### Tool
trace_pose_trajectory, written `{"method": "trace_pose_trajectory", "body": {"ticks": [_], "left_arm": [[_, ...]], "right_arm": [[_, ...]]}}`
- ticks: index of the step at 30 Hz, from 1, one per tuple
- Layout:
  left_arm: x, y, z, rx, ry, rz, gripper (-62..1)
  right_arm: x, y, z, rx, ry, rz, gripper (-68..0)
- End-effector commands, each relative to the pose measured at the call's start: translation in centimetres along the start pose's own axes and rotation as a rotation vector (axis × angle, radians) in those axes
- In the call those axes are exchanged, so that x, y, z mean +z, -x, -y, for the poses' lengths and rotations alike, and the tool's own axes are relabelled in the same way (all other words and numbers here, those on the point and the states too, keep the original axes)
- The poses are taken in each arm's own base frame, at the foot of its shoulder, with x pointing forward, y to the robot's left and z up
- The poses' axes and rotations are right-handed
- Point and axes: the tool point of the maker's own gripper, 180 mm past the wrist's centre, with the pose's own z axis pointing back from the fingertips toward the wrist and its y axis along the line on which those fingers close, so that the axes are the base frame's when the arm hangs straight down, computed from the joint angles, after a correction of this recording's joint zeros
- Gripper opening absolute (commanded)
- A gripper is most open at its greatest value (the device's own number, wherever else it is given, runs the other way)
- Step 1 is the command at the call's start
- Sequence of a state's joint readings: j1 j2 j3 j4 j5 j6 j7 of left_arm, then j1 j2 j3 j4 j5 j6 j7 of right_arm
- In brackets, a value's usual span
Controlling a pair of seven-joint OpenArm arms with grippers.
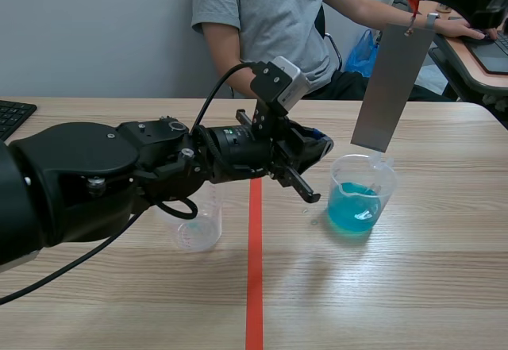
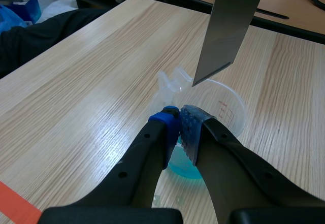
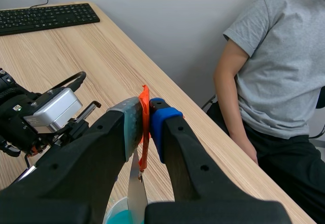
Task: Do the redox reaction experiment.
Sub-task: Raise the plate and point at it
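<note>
A light wooden table (image 1: 429,286) carries everything, and a person in a grey T-shirt (image 1: 266,17) sits at its far side. The black left arm (image 1: 79,179) stretches across the orange-red tape line (image 1: 254,286), and a black keyboard (image 3: 45,18) lies near the table's edge. A flat grey metal strip (image 1: 393,88) hangs tilted over the clear plastic beaker of blue liquid (image 1: 361,199), its lower edge just above the rim. The scene and right wrist views show the strip's top: the right end effector (image 3: 146,117) is grasping an orange-red tab (image 3: 144,132), with the strip hanging from it. The left wrist view shows the left end effector (image 2: 177,125) clenched on nothing, pads together, close beside that beaker. The scene view alone shows an empty clear plastic beaker (image 1: 194,231) standing under the left arm
</note>
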State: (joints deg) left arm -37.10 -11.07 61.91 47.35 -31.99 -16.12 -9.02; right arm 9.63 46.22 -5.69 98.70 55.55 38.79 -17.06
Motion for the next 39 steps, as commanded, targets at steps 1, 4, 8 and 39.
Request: {"method": "trace_pose_trajectory", "body": {"ticks": [1, 4, 8, 39], "left_arm": [[0.6, -0.9, -0.3, -0.005, -0.002, 0.038, -56.3], [2.7, 0.2, -0.8, 0.008, -0.027, 0.026, -56.3], [6.9, 1.5, -2.1, 0.037, -0.097, 0.019, -56.3], [39.7, 13.0, 0.2, 0.242, -0.796, -0.397, -56.3]], "right_arm": [[0.4, -1.5, 0.6, 0.033, 0.013, 0.030, -66.4], [0.4, -1.5, 0.6, 0.033, 0.013, 0.029, -66.4], [0.4, -1.5, 0.6, 0.033, 0.013, 0.029, -66.4], [0.4, -1.5, 0.6, 0.034, 0.013, 0.029, -66.4]]}}
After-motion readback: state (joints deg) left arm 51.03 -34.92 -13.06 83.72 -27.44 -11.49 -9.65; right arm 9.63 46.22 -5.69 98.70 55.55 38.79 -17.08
